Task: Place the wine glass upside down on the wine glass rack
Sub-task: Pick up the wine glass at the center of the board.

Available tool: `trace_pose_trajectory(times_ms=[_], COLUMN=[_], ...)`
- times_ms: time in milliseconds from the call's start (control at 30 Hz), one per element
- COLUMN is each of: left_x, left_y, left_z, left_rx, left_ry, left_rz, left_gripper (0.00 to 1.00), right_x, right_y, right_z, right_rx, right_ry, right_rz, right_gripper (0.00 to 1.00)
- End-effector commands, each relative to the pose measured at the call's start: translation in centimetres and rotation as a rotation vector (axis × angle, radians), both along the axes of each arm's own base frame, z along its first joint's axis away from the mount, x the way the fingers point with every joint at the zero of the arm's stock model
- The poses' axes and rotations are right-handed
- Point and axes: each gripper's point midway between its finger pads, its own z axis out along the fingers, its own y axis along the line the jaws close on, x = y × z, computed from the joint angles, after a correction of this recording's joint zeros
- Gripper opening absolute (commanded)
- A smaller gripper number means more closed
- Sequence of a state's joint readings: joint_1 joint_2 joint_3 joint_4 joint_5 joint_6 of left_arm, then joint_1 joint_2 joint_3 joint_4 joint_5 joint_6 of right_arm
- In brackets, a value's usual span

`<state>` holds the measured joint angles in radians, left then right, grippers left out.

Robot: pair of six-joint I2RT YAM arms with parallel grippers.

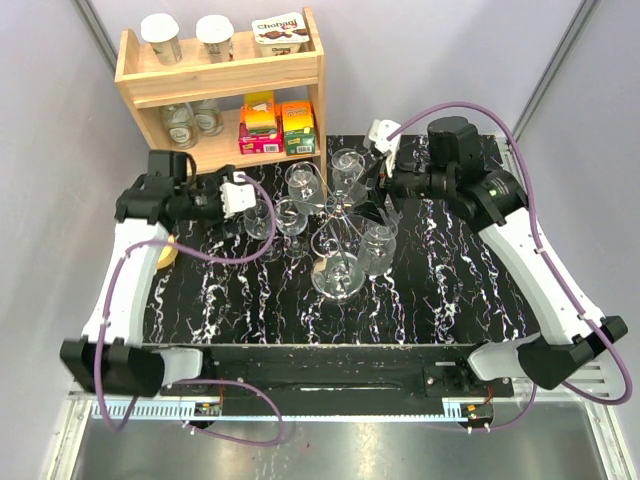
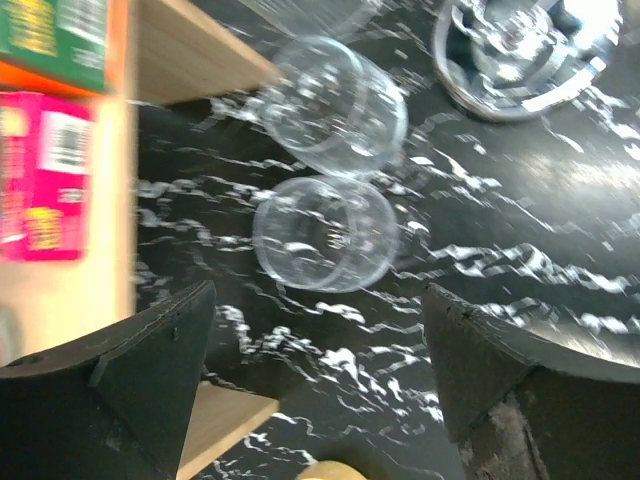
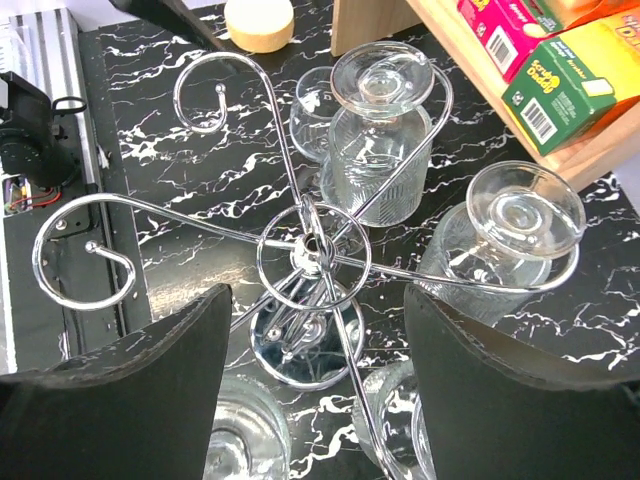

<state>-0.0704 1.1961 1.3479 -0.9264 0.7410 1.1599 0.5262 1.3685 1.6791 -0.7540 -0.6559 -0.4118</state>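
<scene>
Glasses come first in this step. The left gripper point(image 2: 318, 300) has its two fingers spread wide and holds nothing. A wine glass point(image 2: 325, 235) sits on the black table point(image 1: 450, 270) just ahead of those fingers, and nothing touches it. A second glass point(image 2: 340, 105) sits right behind it, farther from the gripper. I cannot tell if the two touch.

I think the job now is to pick up the near glass. To do it well, go in slow and straight, with one finger on each side. Do not bump the glass behind or the wooden shelf point(image 2: 200, 50) off to one side. Squeeze softly, because glass slips and can break.

The right gripper point(image 3: 318, 295) is also spread and holds nothing. The wine glass rack point(image 3: 310, 255) is right under it. Two hung glasses point(image 3: 383, 130) are upside down on the rack, past its fingertips. An empty curl point(image 3: 90, 245) waits on the other side.

The left arm bends at the table's edge and points across at the glasses. The right arm reaches far, then bends back to look down over the rack.
</scene>
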Motion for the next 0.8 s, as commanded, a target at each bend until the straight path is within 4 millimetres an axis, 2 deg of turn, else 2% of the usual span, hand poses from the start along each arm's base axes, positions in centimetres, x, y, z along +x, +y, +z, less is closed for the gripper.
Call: trace_pose_trajectory(times_ms=[0, 167, 433, 767], left_x=[-4.3, -2.3, -1.0, 0.9], left_y=[0.2, 0.1, -0.9, -1.8], left_z=[-3.6, -4.6, -5.0, -7.0], left_rx=[0.146, 0.168, 0.151, 0.14], left_ry=[0.174, 0.161, 0.126, 0.15], left_rz=[-0.252, -0.292, -0.314, -0.333], left_gripper=[0.87, 0.86, 0.85, 0.74], right_x=[-1.0, -1.1, -0.8, -0.9], right_y=[-1.5, -1.7, -1.6, -1.6], right_z=[2.8, 2.4, 2.1, 2.3], right_rx=[0.016, 0.007, -0.002, -0.003], right_ry=[-0.093, -0.094, -0.084, -0.082], right_rz=[-0.028, -0.035, -0.035, -0.032], right_gripper=[0.75, 0.75, 0.75, 0.75])
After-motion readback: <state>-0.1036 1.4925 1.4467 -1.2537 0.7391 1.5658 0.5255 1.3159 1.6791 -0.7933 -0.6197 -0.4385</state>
